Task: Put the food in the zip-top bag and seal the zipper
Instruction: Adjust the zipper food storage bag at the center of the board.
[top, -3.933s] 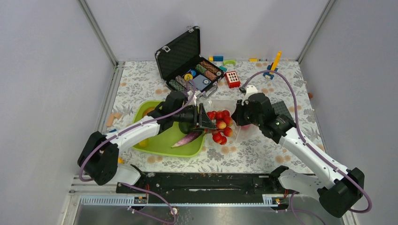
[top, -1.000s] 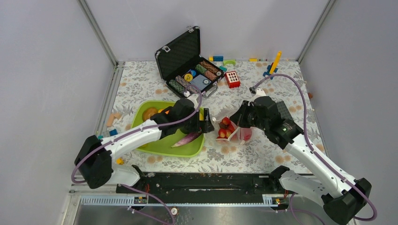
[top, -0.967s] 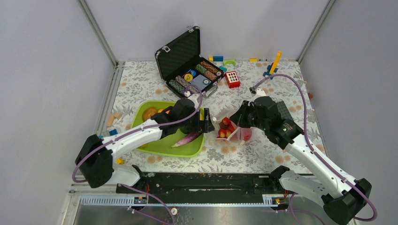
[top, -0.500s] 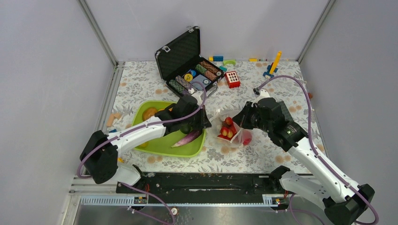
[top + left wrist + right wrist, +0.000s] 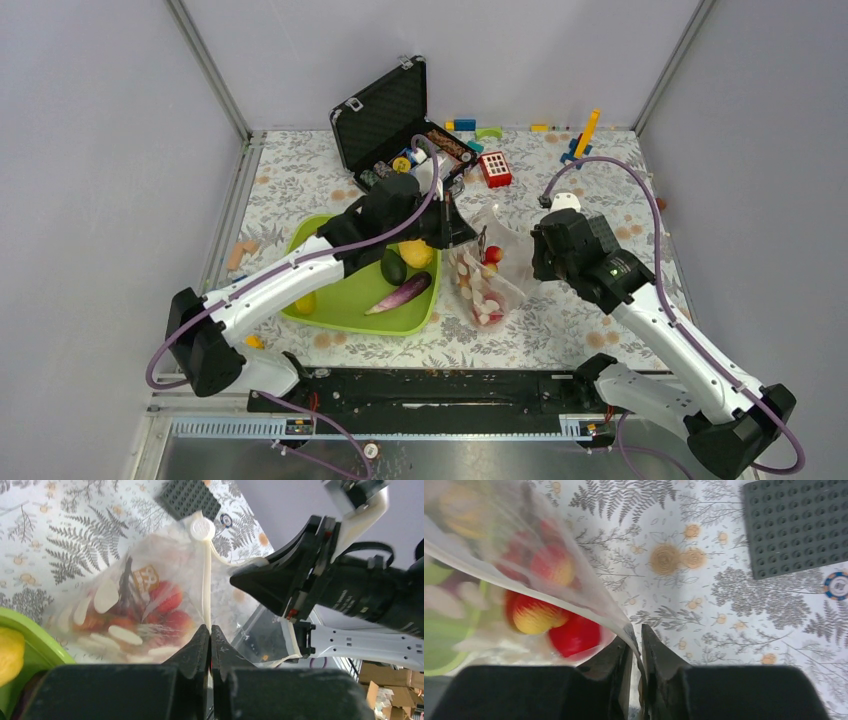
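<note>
Clear white-dotted zip-top bag: held up beside the lime-green plastic tray, red berry cluster inside, mouth apparently unsealed. Left claw clamped on the pale zipper strip; right claw narrow, bag film in its gap, grip uncertain. Outstanding: purple eggplant, dark green avocado and yellow fruit in the tray, then sealing.

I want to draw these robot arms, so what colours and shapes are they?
The left arm and right arm are smooth white tubes joined by chunky black joints. A thin purple cable loops along each. The left gripper and right gripper are black, each with two tapered fingers.
</note>
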### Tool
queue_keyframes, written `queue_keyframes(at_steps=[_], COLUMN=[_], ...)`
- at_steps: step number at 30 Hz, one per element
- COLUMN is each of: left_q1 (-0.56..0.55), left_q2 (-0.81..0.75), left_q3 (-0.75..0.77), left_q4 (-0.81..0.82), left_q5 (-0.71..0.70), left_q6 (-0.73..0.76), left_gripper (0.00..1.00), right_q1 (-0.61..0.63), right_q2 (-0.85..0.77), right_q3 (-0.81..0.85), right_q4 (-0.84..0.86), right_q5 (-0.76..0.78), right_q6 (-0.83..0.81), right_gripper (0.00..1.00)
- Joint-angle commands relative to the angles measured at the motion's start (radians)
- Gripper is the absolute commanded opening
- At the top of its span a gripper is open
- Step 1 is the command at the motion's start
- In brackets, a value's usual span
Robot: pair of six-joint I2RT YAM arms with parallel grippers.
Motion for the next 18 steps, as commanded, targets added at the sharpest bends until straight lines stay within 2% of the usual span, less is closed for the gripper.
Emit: queue_keyframes(at_steps=[1, 6, 13, 18], left_q1=[-0.007, -0.005, -0.004, 0.003], left_q2=[0.032, 0.085, 0.130, 0.146], left_q3=[0.121, 0.147, 0.140, 0.144], left_q4=[0.007, -0.025, 0.001, -0.013], left_q5=[-0.014, -0.047, -0.016, -0.006], left_q6=[0.047, 0.055, 0.049, 0.044], left_gripper=[0.00, 0.00, 0.00, 0.00], right_q1=[-0.004, -0.004, -0.004, -0.004], right_q2=[-0.029, -0.067, -0.063, -0.041], right_q3=[0.055, 0.067, 0.033, 0.043], right_q4=[-0.057, -0.071, -0.011, 0.000], right_q5=[0.127, 0.201, 0.137, 0.129], right_q6=[-0.077, -0.068, -0.052, -0.033], right_gripper=[0.21, 0.25, 0.22, 0.01])
